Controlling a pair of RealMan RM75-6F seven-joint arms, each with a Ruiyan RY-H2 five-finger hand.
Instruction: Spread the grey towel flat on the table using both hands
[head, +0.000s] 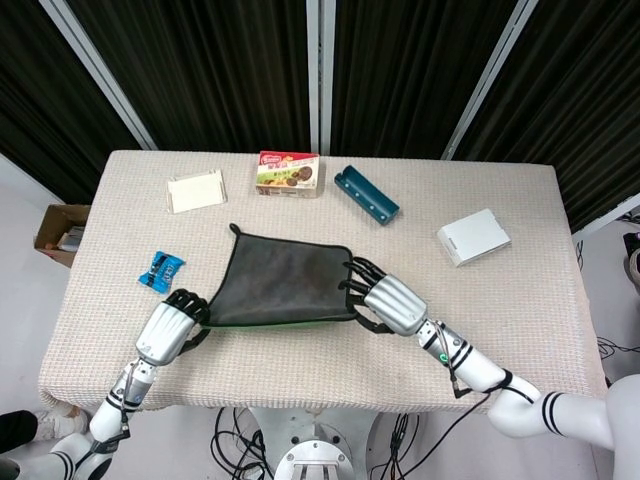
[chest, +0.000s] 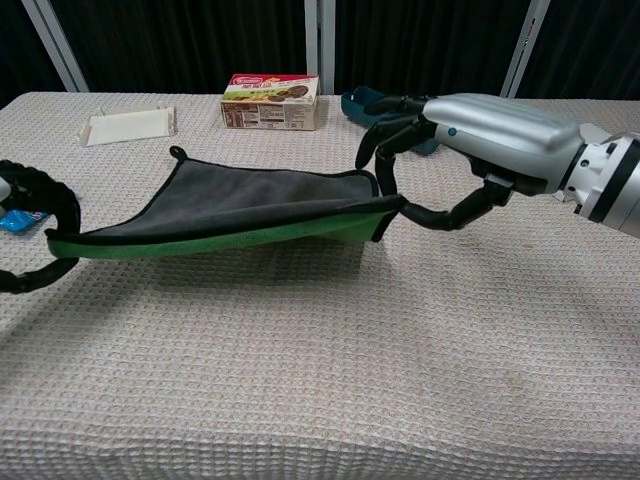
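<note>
**Towel half laid, near edge held up**

The beige waffle-weave tablecloth (head: 300, 360) is partly covered by the grey towel with green underside (head: 285, 280); its far edge is laid on the cloth, while the near edge is held raised; one near corner is pinched by the silver left hand (head: 170, 328), the other by the silver right hand (head: 385, 303); the laying-down step is judged under way; next, the near edge is to be lowered evenly, kept taut, then released.

Both arms reach forward low, the left hand (head: 170, 327) and right hand (head: 385, 303) each clenched, fingers curled.
</note>
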